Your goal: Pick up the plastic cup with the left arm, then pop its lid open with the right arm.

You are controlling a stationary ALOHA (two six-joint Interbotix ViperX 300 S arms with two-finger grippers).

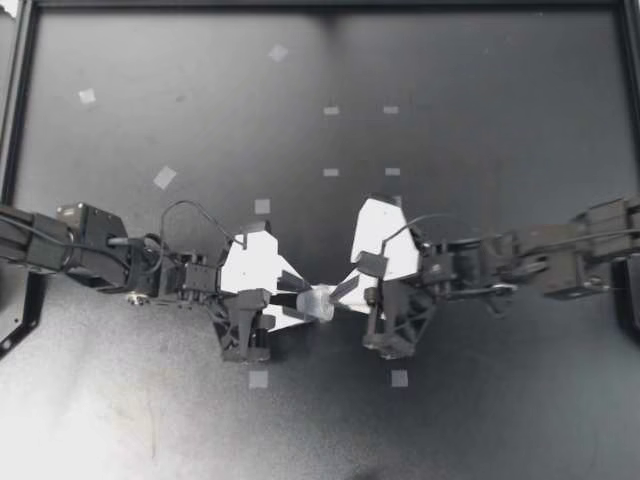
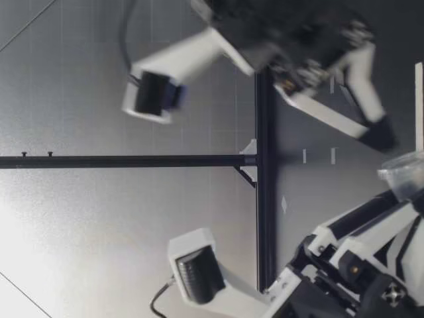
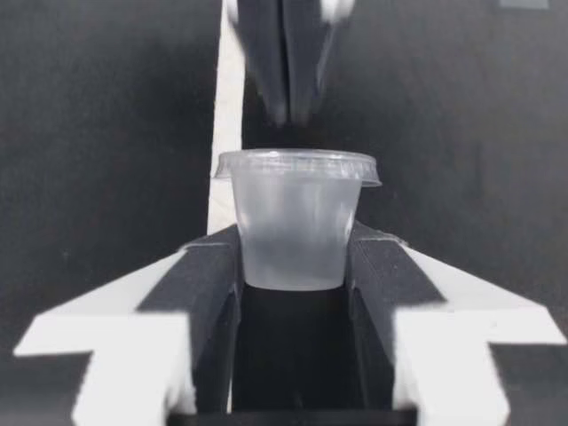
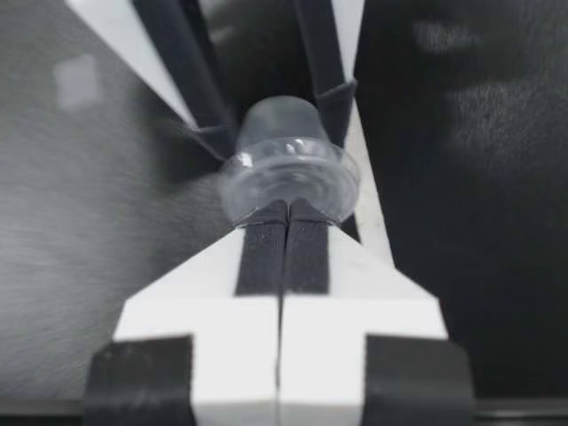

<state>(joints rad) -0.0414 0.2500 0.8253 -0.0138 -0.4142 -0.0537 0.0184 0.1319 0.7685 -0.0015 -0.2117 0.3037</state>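
A small clear plastic cup [image 1: 320, 302] with a flanged lid sits between my two grippers at the middle of the dark table [image 1: 470, 120]. My left gripper [image 1: 300, 300] is shut on the cup [image 3: 297, 222], one black pad pressing each side of its body. The lid end points away from my left wrist, toward my right gripper [image 1: 342, 290]. My right gripper [image 4: 286, 217] is shut with its fingers pressed together, and its tips touch the rim of the lid [image 4: 288, 182]. In the low view the cup [image 2: 404, 173] shows close above the table.
Small white tape squares [image 1: 258, 379] [image 1: 399, 378] [image 1: 164, 177] mark the tabletop. A black frame rail [image 1: 18, 110] runs along the table's left and far edges. Both arms reach in low toward the middle.
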